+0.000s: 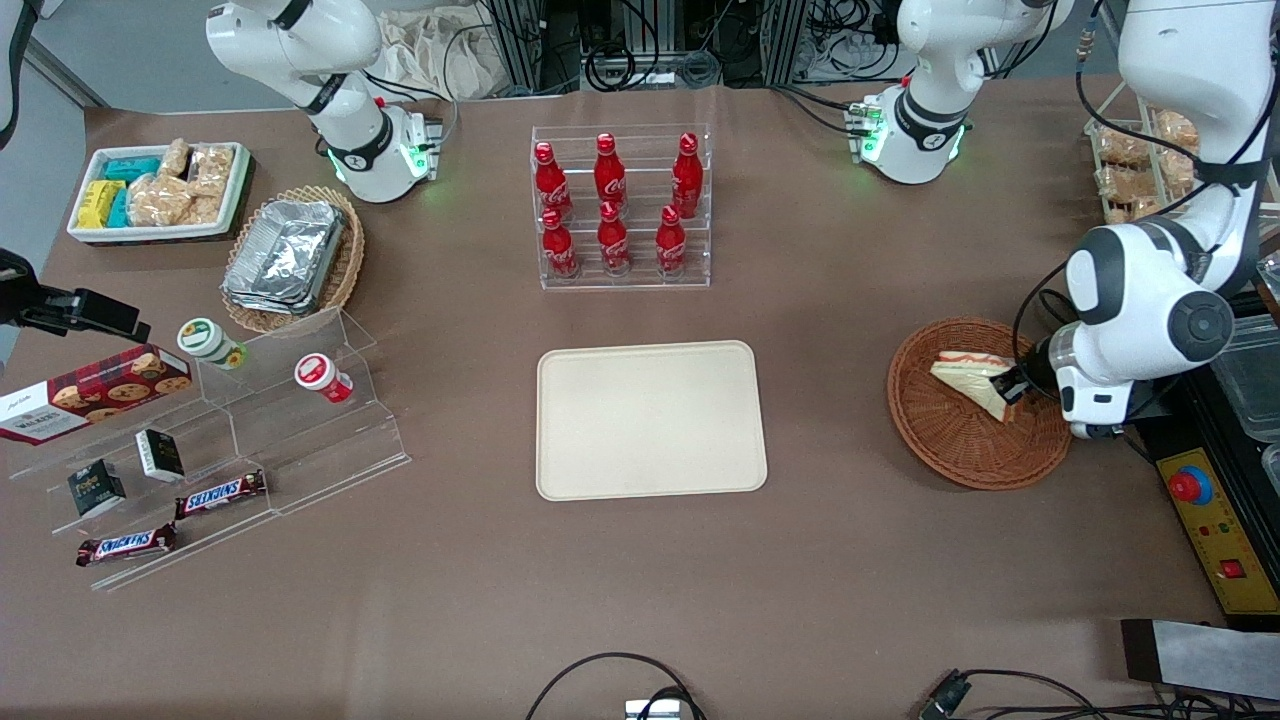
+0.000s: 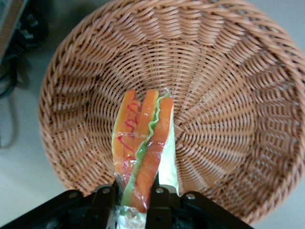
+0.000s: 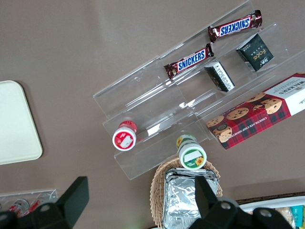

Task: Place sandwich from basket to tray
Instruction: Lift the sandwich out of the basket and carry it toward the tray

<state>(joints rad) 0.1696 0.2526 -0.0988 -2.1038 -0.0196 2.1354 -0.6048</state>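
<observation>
The gripper (image 1: 1012,385) is down in the basket (image 1: 960,440), clenched on the sandwich (image 1: 975,385) — from the wrist camera the two black fingers (image 2: 101,202) press the wedge's wide end from either side, with the orange and green filling edges squeezed up between them. The sandwich (image 2: 143,148) lies inside the basket (image 2: 228,95) with its narrow end pointing away from the fingers, over the woven floor; I can't tell whether it is lifted clear of the weave or just resting on it.

The basket sits on the brown table (image 1: 820,560) toward the working arm's end. The tray (image 1: 650,420) lies flat in the middle of the table, well apart from the basket, with nothing on it. Farther from the front camera than the tray stands a clear rack of red cola bottles (image 1: 612,205).

Toward the parked arm's end there's a stepped clear display (image 1: 260,440) holding two Snickers bars (image 1: 220,493), small dark boxes (image 1: 160,455) and two little pots (image 1: 322,378), with a cookie box (image 1: 95,393) at its edge. Nearby is an oval wicker basket of foil containers (image 1: 285,255) — and a white bin of snack packets (image 1: 160,190) beside that.
</observation>
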